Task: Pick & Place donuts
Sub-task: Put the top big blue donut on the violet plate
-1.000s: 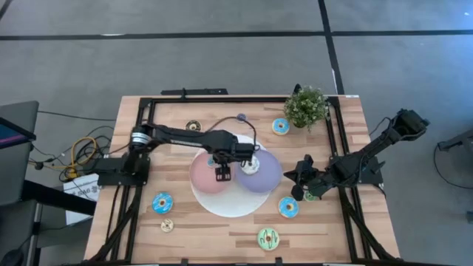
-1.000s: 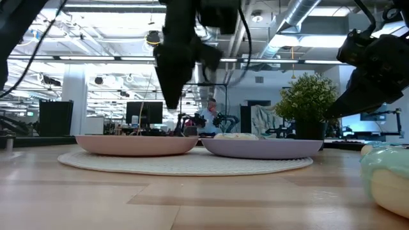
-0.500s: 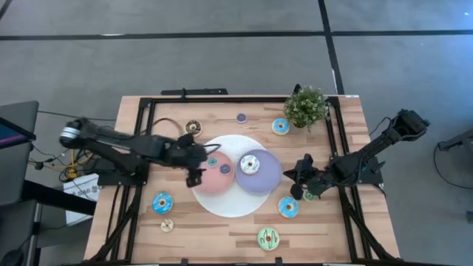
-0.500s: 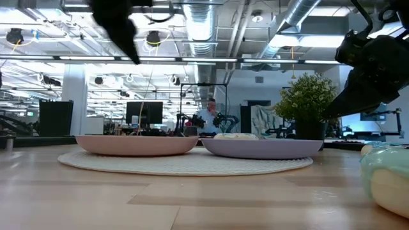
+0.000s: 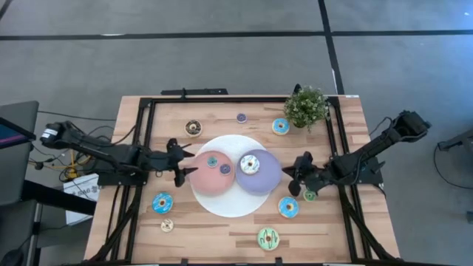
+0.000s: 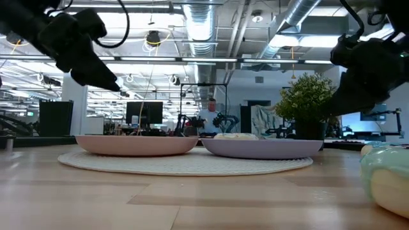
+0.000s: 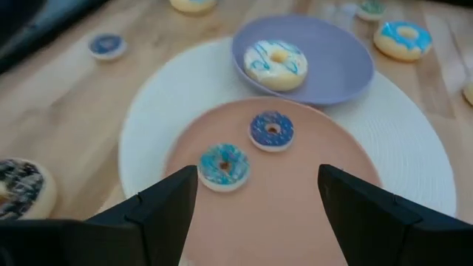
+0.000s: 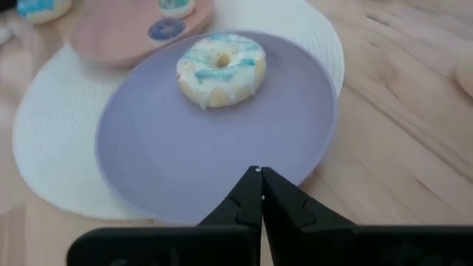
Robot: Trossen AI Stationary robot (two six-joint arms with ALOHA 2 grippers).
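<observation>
Donuts, centre group: two small ones lie on the pink plate [image 5: 213, 176], a light-blue small donut [image 5: 212, 161] and a dark-blue small donut [image 5: 225, 169], close together but apart. One large white donut w/ blue drizzle [image 5: 249, 163] lies on the purple plate [image 5: 267, 177]. Both plates sit side by side on a round white mat [image 5: 230, 205], rims touching or nearly so.

Donuts loose on the table [image 5: 222, 240]: brown donut [image 5: 193, 127] and small purple donut [image 5: 241, 117] toward the far edge; blue donut [image 5: 280, 126] just beside the potted plant [image 5: 306, 106]; blue donut [image 5: 162, 202] and a small tan donut [image 5: 167, 225] near-left; blue donut [image 5: 288, 207] near the purple plate; green donut [image 5: 268, 238] at the near edge; small green donut [image 5: 310, 196] just under the right arm's wrist.

Left gripper [image 5: 182, 162]: just beside the pink plate's left rim, above the table, pointing at the plate. Left wrist view: fingers [image 7: 166, 210] spread wide, nothing between them; both small donuts and the white donut visible ahead.

Right gripper [image 5: 297, 175]: just beside the purple plate's right rim. Right wrist view: fingers [image 8: 260, 193] pressed together at the tips, holding nothing, tips over the plate's near rim.

Low view: both plates level on the mat, plant behind the purple plate, arms raised at either side; part of a pale donut [image 6: 388, 176] at the right edge.
</observation>
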